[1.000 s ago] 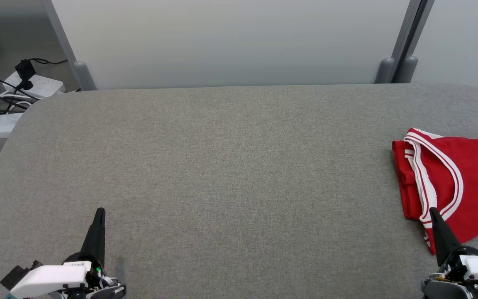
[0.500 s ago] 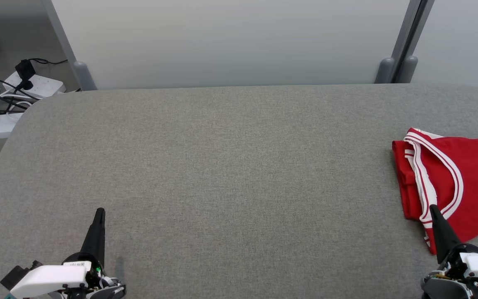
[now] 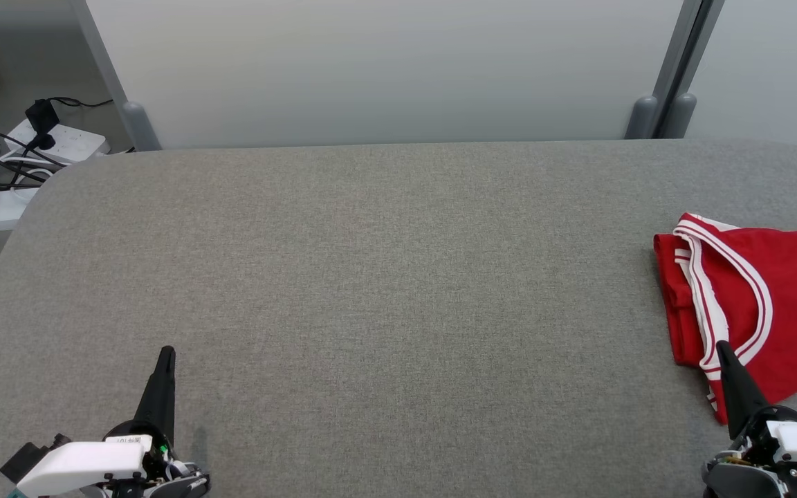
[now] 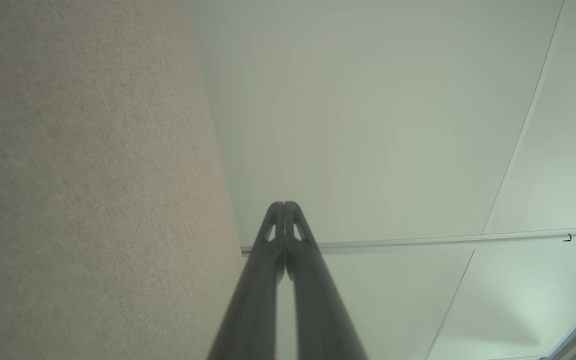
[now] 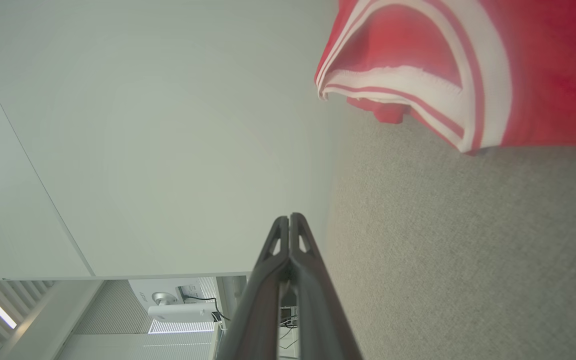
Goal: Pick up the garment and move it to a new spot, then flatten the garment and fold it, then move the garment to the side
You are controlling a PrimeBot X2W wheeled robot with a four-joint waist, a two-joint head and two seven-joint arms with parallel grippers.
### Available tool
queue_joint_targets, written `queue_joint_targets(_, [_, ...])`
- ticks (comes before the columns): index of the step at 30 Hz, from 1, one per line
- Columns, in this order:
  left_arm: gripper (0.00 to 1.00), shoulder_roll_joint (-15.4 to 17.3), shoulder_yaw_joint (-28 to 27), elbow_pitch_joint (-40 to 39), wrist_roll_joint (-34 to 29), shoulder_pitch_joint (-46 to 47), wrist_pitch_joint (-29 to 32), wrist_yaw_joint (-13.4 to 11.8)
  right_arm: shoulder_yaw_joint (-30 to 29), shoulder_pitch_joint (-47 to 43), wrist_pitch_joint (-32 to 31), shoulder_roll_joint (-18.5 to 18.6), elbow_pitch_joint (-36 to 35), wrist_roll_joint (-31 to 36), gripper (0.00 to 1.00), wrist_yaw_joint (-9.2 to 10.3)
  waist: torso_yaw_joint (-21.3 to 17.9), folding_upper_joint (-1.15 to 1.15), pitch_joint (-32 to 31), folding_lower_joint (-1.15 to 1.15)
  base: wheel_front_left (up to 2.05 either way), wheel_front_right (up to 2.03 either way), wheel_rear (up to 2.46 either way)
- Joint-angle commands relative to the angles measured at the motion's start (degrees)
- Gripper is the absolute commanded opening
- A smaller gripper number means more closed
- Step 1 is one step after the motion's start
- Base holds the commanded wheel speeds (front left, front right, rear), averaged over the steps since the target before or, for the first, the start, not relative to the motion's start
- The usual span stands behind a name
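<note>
At right edge of grey table (image 3: 371, 277): folded red garment (image 3: 779, 290), partly out of frame. Near its striped trim, raised and not touching: right gripper (image 3: 721, 347), fingers closed, empty. At lower left, well apart: left gripper (image 3: 167, 352), closed, empty.

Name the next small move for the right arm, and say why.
Probably none beyond resting: I would leave the right gripper where it is, jaws shut. The red jersey already lies folded at the right side of the grey table, and the right wrist view shows it apart from the gripper. The left gripper sits shut over bare table. The task looks finished.
</note>
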State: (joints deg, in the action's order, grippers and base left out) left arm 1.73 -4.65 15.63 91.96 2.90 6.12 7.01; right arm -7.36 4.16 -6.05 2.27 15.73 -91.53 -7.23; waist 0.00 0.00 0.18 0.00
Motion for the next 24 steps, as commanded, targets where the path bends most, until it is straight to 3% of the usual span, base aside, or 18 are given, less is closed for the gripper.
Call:
queue_joint_targets(1, [0.00,1.1,-1.9,-1.6,0.2,3.3,0.4,0.5,0.8,2.0,-0.4,0.6,-1.7,-0.6,0.00,-0.25,0.0,0.00,0.0,0.00,0.00,0.00,0.00])
queue_joint_targets(24, [0.00,1.1,-1.9,-1.6,0.2,3.3,0.4,0.5,0.8,2.0,-0.4,0.6,-1.7,-0.6,0.00,-0.25,0.0,0.00,0.0,0.00,0.00,0.00,0.00])
